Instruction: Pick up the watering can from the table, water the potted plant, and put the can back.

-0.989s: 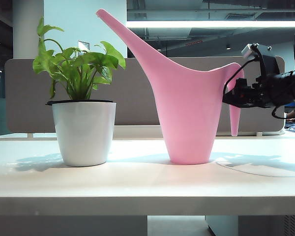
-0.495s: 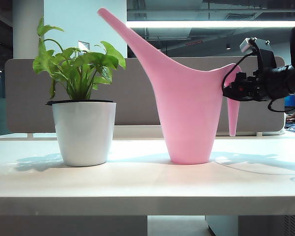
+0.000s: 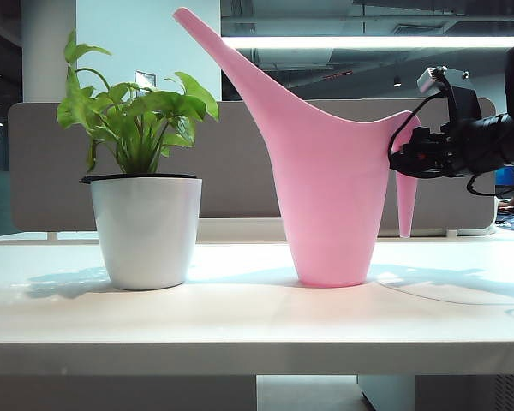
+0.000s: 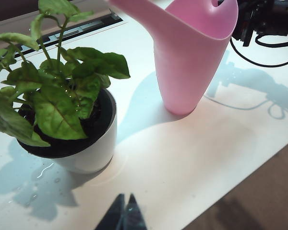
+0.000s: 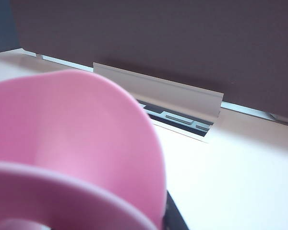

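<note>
Watering can [image 3: 330, 184] stood on the table [image 3: 240, 317] right of the potted plant [image 3: 146, 197] from outside, and our right gripper [image 3: 404, 160] was at its handle, though we couldn't tell if it was pinching. Left wrist view: our left gripper [image 4: 124, 214] hung pressed together near the pot. Right wrist view was partly pink rim, so we'd get a firm hold before lifting, or it'd tip.

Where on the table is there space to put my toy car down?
The table is bare along its front edge, before the potted plant and the watering can. A narrower bare strip lies between the two. It is away from the can's handle, where the right gripper sits. The left gripper hovers shut near the plant.
</note>
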`<move>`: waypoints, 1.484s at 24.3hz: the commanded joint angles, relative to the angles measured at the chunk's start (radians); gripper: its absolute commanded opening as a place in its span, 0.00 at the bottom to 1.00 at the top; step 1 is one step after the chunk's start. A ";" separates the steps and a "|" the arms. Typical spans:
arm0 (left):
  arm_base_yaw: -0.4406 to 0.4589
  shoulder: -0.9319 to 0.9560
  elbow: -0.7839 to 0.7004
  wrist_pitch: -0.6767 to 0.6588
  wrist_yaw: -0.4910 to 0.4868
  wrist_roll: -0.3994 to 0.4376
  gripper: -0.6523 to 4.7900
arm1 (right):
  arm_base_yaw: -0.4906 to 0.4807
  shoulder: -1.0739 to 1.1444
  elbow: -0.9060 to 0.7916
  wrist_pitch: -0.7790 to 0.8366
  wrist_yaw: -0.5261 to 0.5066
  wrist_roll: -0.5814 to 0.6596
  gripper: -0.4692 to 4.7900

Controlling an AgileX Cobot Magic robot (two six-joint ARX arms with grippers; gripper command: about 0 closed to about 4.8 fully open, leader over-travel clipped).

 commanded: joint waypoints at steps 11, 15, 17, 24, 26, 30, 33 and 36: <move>-0.001 -0.002 0.001 0.009 0.000 0.000 0.13 | 0.005 -0.191 0.045 -0.060 0.151 -0.008 0.08; -0.001 -0.002 0.001 0.009 0.001 0.000 0.13 | 0.005 -0.261 0.112 -0.229 0.218 -0.081 0.08; -0.001 -0.002 0.001 0.010 0.001 0.000 0.13 | 0.005 -0.278 0.155 -0.313 0.245 -0.106 0.08; -0.001 -0.002 0.001 0.010 0.001 0.000 0.13 | 0.037 -0.313 0.301 -0.543 0.334 -0.236 0.08; -0.001 -0.002 0.001 0.010 0.000 0.000 0.13 | 0.052 -0.317 0.341 -0.593 0.333 -0.275 0.08; -0.001 -0.002 0.001 0.009 0.000 0.000 0.13 | 0.111 -0.337 0.394 -0.626 0.388 -0.361 0.08; -0.001 -0.002 0.001 0.010 0.001 0.000 0.13 | 0.143 -0.348 0.419 -0.645 0.439 -0.462 0.08; -0.001 -0.002 0.001 0.010 0.000 0.000 0.13 | 0.167 -0.355 0.445 -0.675 0.489 -0.547 0.08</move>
